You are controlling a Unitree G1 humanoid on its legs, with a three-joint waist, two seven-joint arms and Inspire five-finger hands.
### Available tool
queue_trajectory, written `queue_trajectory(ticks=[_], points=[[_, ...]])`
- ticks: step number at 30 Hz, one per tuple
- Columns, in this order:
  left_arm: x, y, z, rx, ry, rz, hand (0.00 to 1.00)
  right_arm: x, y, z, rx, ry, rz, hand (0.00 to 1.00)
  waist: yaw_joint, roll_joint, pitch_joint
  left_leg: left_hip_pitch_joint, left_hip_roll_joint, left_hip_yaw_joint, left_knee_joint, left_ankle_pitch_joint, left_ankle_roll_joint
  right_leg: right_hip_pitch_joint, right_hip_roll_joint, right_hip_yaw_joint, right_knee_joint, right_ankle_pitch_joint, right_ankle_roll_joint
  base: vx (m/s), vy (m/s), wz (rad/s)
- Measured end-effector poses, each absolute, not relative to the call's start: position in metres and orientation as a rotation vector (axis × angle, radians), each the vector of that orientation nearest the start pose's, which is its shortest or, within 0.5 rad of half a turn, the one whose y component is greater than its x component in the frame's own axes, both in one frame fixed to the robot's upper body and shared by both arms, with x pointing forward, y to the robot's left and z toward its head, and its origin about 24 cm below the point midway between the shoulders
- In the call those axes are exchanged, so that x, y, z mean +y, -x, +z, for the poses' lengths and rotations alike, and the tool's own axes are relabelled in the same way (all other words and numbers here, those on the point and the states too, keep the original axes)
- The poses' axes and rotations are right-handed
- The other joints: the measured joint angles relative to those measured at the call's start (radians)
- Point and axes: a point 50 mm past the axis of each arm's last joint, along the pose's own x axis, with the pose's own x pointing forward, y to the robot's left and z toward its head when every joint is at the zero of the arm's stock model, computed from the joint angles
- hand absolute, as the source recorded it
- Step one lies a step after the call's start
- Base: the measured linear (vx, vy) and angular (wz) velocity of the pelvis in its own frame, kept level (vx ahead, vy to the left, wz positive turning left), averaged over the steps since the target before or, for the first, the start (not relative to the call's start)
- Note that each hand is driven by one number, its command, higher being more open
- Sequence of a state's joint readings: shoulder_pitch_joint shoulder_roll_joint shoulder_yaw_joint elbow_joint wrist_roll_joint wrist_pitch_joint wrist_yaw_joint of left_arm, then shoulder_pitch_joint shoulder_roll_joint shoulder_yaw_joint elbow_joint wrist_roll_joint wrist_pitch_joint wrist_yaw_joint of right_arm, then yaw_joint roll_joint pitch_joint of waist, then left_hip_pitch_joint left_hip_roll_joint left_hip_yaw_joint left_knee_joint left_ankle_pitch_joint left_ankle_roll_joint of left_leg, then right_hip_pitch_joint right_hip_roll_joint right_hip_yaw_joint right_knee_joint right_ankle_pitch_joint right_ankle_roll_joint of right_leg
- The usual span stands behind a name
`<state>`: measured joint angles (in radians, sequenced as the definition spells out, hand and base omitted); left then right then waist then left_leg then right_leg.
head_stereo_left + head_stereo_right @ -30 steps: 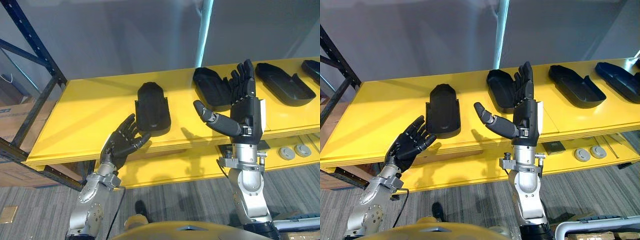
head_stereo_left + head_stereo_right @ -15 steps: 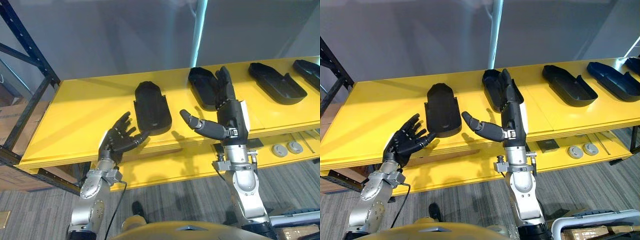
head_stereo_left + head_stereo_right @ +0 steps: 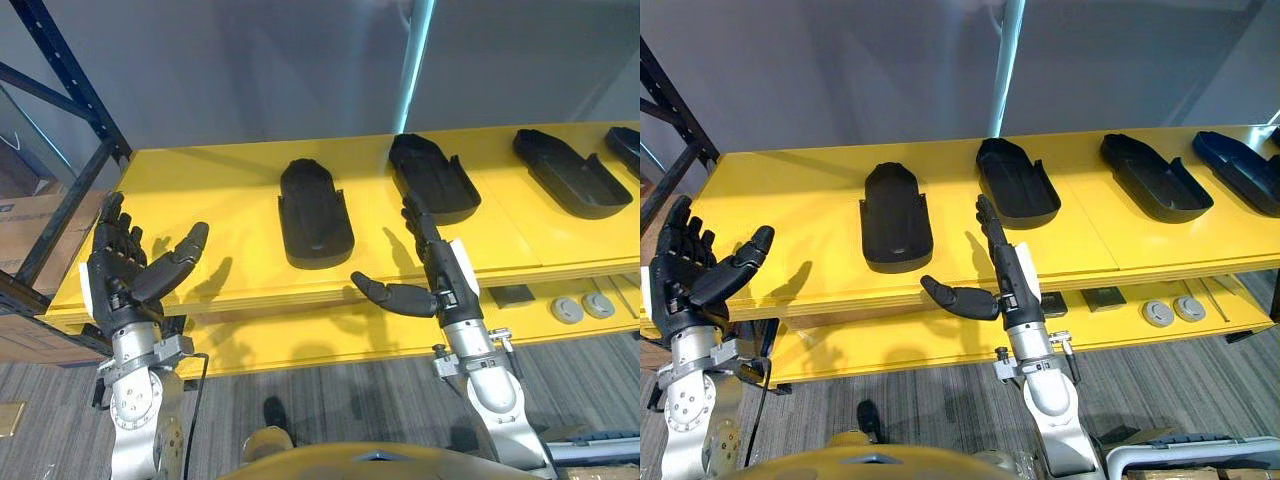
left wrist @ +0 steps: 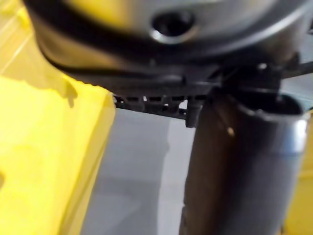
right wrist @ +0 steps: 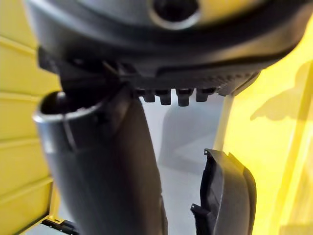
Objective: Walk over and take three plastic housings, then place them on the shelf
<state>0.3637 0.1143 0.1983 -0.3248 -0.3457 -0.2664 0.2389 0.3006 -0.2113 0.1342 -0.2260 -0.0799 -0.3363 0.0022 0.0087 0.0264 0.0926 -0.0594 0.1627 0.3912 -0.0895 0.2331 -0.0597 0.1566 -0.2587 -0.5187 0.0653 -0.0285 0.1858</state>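
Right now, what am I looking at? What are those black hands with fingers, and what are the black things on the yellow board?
These pictures come from a walking robot. Two are taken by cameras in its head, looking down at its arms. The other two are taken by cameras on its wrists, very close up, so its own thumbs look huge. The dark things with fingers are its left robot hand and its right robot hand. Both are open and hold nothing. The yellow board is a shelf. On it lies a row of black plastic housings, shaped like shallow trays.
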Motion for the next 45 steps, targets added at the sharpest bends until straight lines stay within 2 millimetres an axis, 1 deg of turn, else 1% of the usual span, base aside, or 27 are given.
queue_trajectory(ticks=[4, 7, 9, 11, 14, 16, 18, 22, 26, 31, 35, 39, 45], points=[[0.243, -0.165, 0.075, -0.282, 0.164, 0.503, 1.00, -0.156, -0.188, 0.049, -0.208, 0.312, 0.173, 1.00, 0.010, -0.001, 0.013, 0.000, -0.001, -0.006, 0.000, 0.001, 0.000, 0.003, 0.000, -0.006, 0.001, -0.003, 0.001, -0.02, 0.000, 0.05], [0.241, -0.166, 0.074, -0.286, 0.213, 0.472, 1.00, -0.155, -0.188, 0.034, -0.152, 0.326, 0.180, 1.00, 0.015, -0.001, 0.022, -0.003, -0.004, -0.014, 0.000, 0.002, 0.001, 0.008, 0.000, -0.016, 0.003, -0.003, 0.000, 0.00, -0.004, 0.09], [0.236, -0.168, 0.073, -0.284, 0.264, 0.429, 1.00, -0.154, -0.193, 0.026, -0.125, 0.330, 0.175, 1.00, 0.015, -0.001, 0.023, -0.003, -0.009, -0.030, 0.000, 0.008, -0.001, 0.019, -0.002, -0.029, 0.003, -0.002, -0.001, 0.01, -0.008, 0.17], [0.230, -0.170, 0.072, -0.282, 0.294, 0.387, 1.00, -0.154, -0.198, 0.025, -0.127, 0.345, 0.162, 1.00, 0.016, 0.000, 0.025, -0.003, -0.011, -0.037, 0.000, 0.009, -0.001, 0.024, -0.002, -0.036, 0.003, -0.004, -0.001, 0.00, -0.007, 0.13], [0.223, -0.172, 0.071, -0.277, 0.307, 0.341, 1.00, -0.154, -0.205, 0.025, -0.138, 0.365, 0.144, 1.00, 0.018, 0.005, 0.031, -0.005, -0.013, -0.049, 0.000, 0.010, -0.002, 0.033, -0.001, -0.051, 0.004, -0.007, -0.001, -0.02, -0.008, 0.14], [0.220, -0.172, 0.070, -0.276, 0.312, 0.322, 1.00, -0.153, -0.209, 0.028, -0.158, 0.367, 0.127, 1.00, 0.019, 0.013, 0.042, -0.008, -0.014, -0.058, 0.000, 0.011, -0.002, 0.036, 0.000, -0.061, 0.006, -0.009, 0.000, -0.03, -0.002, 0.13], [0.217, -0.173, 0.070, -0.274, 0.317, 0.306, 1.00, -0.154, -0.215, 0.026, -0.157, 0.373, 0.099, 1.00, 0.019, 0.021, 0.048, -0.021, -0.016, -0.073, 0.000, 0.014, 0.002, 0.034, 0.001, -0.076, 0.010, -0.011, 0.000, -0.04, 0.000, 0.19], [0.210, -0.175, 0.069, -0.265, 0.331, 0.276, 1.00, -0.155, -0.221, 0.029, -0.186, 0.387, 0.052, 1.00, 0.028, 0.025, 0.065, -0.032, -0.018, -0.092, 0.000, 0.019, 0.006, 0.031, 0.001, -0.093, 0.022, -0.019, 0.001, -0.03, 0.000, 0.15], [0.207, -0.175, 0.068, -0.261, 0.336, 0.265, 1.00, -0.156, -0.223, 0.030, -0.194, 0.393, 0.021, 1.00, 0.043, 0.026, 0.067, -0.036, -0.021, -0.097, 0.000, 0.022, 0.003, 0.030, -0.001, -0.097, 0.024, -0.020, 0.001, -0.02, -0.004, 0.05], [0.207, -0.175, 0.068, -0.257, 0.337, 0.264, 1.00, -0.156, -0.225, 0.030, -0.184, 0.402, -0.005, 1.00, 0.044, 0.028, 0.068, -0.036, -0.026, -0.114, 0.000, 0.023, 0.002, 0.031, -0.011, -0.110, 0.058, -0.043, 0.005, -0.02, -0.009, 0.10], [0.207, -0.170, 0.063, -0.233, 0.336, 0.270, 1.00, -0.155, -0.229, 0.031, -0.192, 0.404, -0.016, 1.00, 0.043, 0.033, 0.071, -0.035, -0.030, -0.114, 0.000, 0.023, 0.002, 0.031, -0.016, -0.109, 0.064, -0.045, 0.006, -0.03, -0.001, 0.01], [0.205, -0.170, 0.062, -0.228, 0.339, 0.264, 1.00, -0.156, -0.233, 0.032, -0.195, 0.409, -0.036, 1.00, 0.044, 0.042, 0.076, -0.032, -0.030, -0.116, 0.000, 0.022, 0.004, 0.031, -0.019, -0.110, 0.073, -0.048, 0.006, -0.05, 0.002, 0.01], [0.200, -0.170, 0.061, -0.215, 0.350, 0.246, 1.00, -0.156, -0.236, 0.031, -0.195, 0.429, -0.046, 1.00, 0.046, 0.044, 0.077, -0.032, -0.030, -0.118, 0.000, 0.022, 0.005, 0.032, -0.019, -0.111, 0.077, -0.050, 0.007, -0.04, -0.003, 0.01]])
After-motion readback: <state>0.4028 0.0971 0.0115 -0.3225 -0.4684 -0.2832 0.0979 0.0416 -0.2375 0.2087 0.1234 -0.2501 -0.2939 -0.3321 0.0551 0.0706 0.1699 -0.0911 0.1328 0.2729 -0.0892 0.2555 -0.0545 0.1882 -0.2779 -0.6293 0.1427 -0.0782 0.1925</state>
